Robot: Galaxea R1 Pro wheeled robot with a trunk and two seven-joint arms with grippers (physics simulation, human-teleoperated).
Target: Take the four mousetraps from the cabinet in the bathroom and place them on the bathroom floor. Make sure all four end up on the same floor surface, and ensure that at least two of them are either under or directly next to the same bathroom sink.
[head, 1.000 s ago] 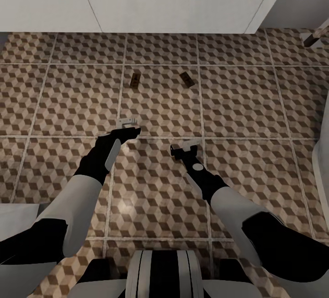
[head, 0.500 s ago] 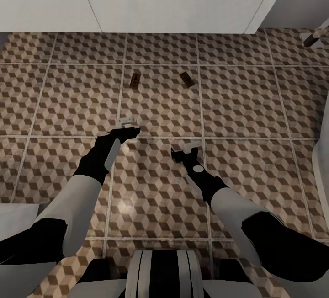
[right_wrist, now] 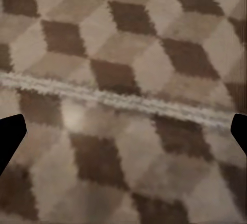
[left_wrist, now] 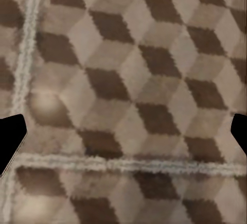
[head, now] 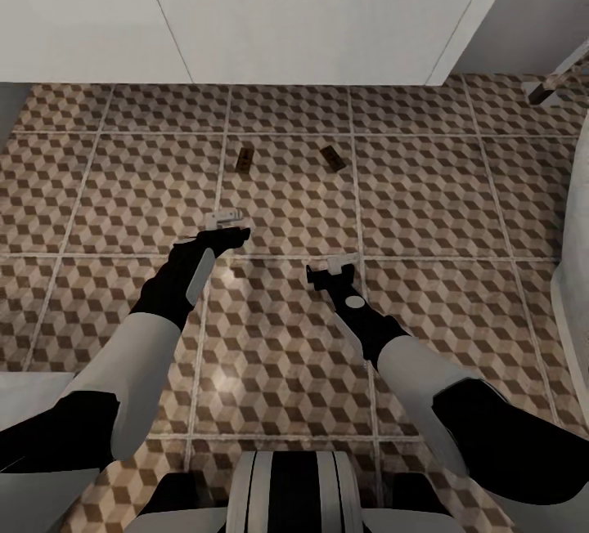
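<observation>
Grippers: the left gripper (head: pixel 227 222) and right gripper (head: pixel 334 266) are held low over the bathroom floor (head: pixel 458 214); in both wrist views the fingers (left_wrist: pixel 11 139) are seen spread wide at the frame edges, with nothing between them but tile.
Mousetraps: two mousetraps are seen flat on the tiles beyond the grippers, one (head: pixel 244 159) ahead of the left gripper, the other (head: pixel 331 157) ahead of the right, well apart from each other.
Sink: a white block (head: pixel 311 10), judged to be the bathroom sink, stands beyond the traps, which lie near its front edge.
Progress: two traps are judged placed; two are judged left to fetch.
Obstacles: a white curved rim (head: pixel 573 214) is seen to the sink's right; nothing blocks the floor between.
</observation>
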